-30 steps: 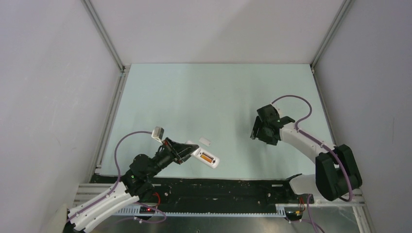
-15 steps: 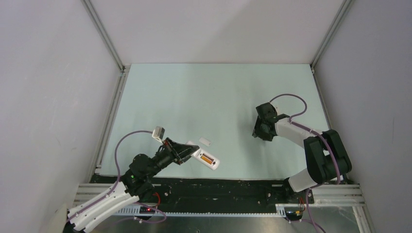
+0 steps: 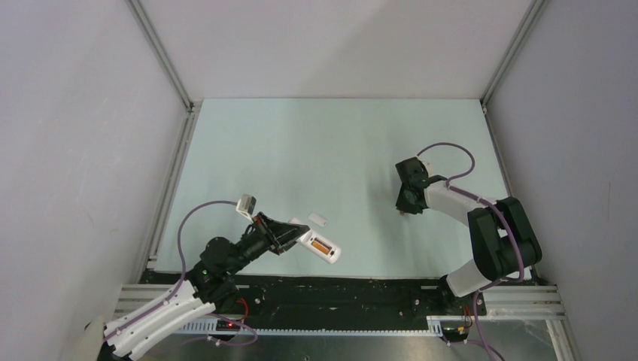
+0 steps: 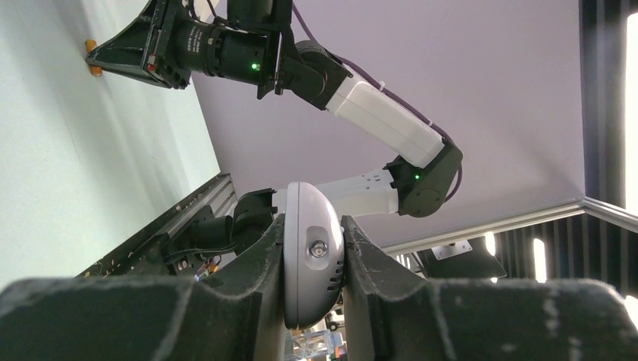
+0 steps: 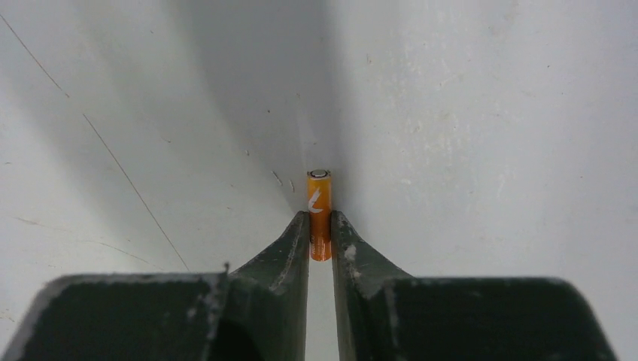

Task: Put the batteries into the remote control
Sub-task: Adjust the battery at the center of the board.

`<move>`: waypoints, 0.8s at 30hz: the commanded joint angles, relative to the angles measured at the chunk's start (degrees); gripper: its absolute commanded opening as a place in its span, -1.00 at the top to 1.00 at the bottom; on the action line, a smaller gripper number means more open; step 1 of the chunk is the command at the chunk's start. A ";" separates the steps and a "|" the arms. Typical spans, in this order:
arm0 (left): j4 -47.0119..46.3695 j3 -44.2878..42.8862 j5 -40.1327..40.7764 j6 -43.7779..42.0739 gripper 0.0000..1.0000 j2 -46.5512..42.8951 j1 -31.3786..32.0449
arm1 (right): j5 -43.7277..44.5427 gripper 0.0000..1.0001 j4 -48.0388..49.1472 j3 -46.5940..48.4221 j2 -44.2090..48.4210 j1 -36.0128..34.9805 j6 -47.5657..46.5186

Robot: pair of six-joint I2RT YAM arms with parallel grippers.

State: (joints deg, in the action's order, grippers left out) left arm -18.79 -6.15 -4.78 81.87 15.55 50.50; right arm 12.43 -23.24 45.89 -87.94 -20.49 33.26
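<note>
The white remote control [image 3: 329,251] is held above the table's near left, back side up, with one orange battery [image 3: 321,245] lying in its recess. My left gripper [image 3: 296,235] is shut on its end; in the left wrist view the remote control's rounded end [image 4: 312,256] is pinched between the two fingers. At the right, my right gripper [image 3: 406,208] points down at the table. In the right wrist view its fingertips [image 5: 320,229] press both sides of a second orange battery [image 5: 319,197] that lies on the table. The same battery [image 4: 92,59] shows far off in the left wrist view.
A small white cover piece [image 3: 317,219] lies on the pale green table [image 3: 316,150] just beyond the remote. Grey walls close in the left, back and right. A black rail [image 3: 338,289] runs along the near edge.
My right gripper dropped to the table and closed its jaws from wide apart onto the battery, the arm folding in. The left arm and the remote have not moved.
</note>
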 commanded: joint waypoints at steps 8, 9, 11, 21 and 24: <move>-2.42 -2.80 -1.50 -1.38 1.00 0.26 0.11 | -0.96 0.93 -0.95 -0.89 1.96 -6.10 -3.26; -2.41 -2.81 -1.58 -1.55 1.00 0.24 0.06 | -1.25 0.95 -0.89 -0.89 2.68 -7.32 -4.05; -2.46 -3.01 -1.71 -2.10 1.00 0.36 0.06 | -2.26 1.00 -0.68 -0.89 5.11 -9.74 -5.68; -1.97 -6.19 -6.97 -19.56 1.00 0.62 0.11 | -4.18 1.00 1.36 -1.70 21.86 -24.65 -11.30; -2.03 -6.64 -9.33 -23.86 1.00 -0.51 0.06 | -3.15 1.00 2.12 -2.76 26.09 -28.72 -11.42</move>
State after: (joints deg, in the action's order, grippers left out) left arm -18.79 -10.04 -9.65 67.88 16.62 50.50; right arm 8.51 -23.16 44.53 -66.89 -45.28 23.68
